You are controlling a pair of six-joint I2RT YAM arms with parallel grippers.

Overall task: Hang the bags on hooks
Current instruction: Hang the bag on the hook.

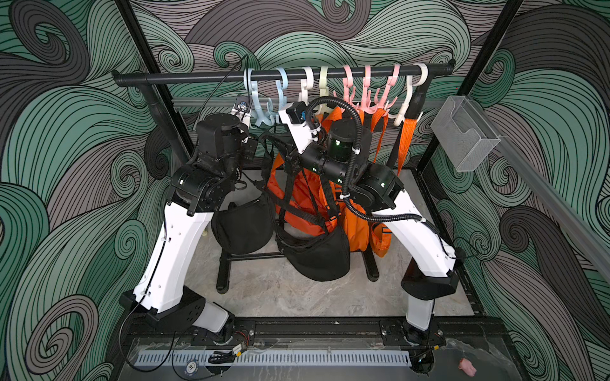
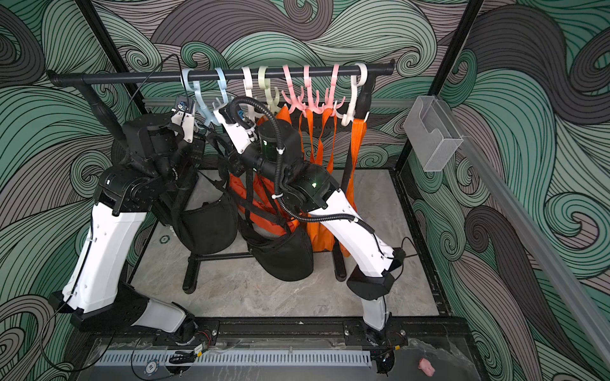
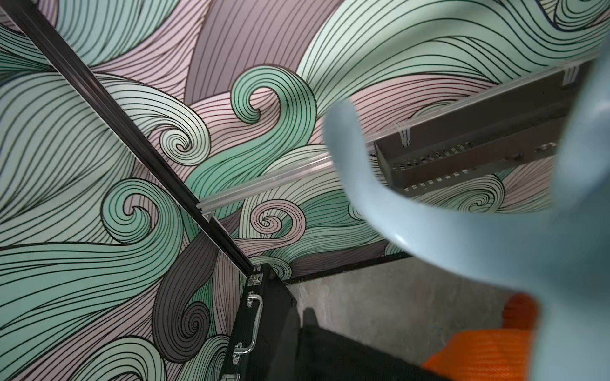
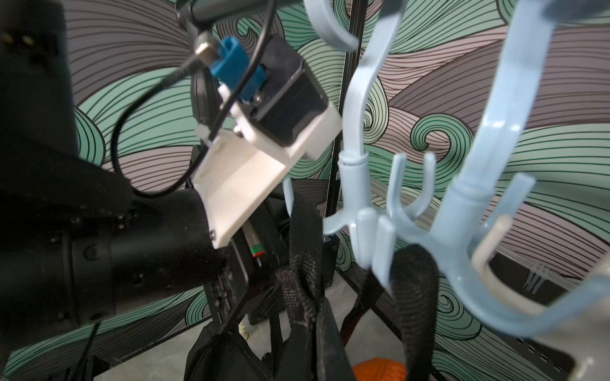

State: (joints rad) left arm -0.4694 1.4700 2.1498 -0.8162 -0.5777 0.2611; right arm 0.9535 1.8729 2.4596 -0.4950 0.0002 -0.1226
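A black bag (image 1: pixel 244 227) hangs low at the left of the rack, and its black strap (image 4: pixel 303 250) rises to the light blue hooks (image 1: pixel 260 112) on the rail. My left gripper (image 1: pixel 259 142) is shut just below those hooks, with black fabric (image 3: pixel 330 349) at its fingers (image 3: pixel 290 326). My right gripper (image 4: pixel 310 326) is shut on the mesh strap right under a blue hook prong (image 4: pixel 288 194). A second strap (image 4: pixel 412 297) hangs from the neighbouring blue hook (image 4: pixel 373 240). The blue hook (image 3: pixel 429 237) covers the right part of the left wrist view.
Another black bag (image 1: pixel 317 254) hangs in the middle of the rack. Orange bags (image 1: pixel 356 227) hang from pink hooks (image 1: pixel 366 95). White and pale green hooks (image 1: pixel 323 85) share the black rail (image 1: pixel 198 77). A grey mesh holder (image 1: pixel 465 135) sits on the right wall.
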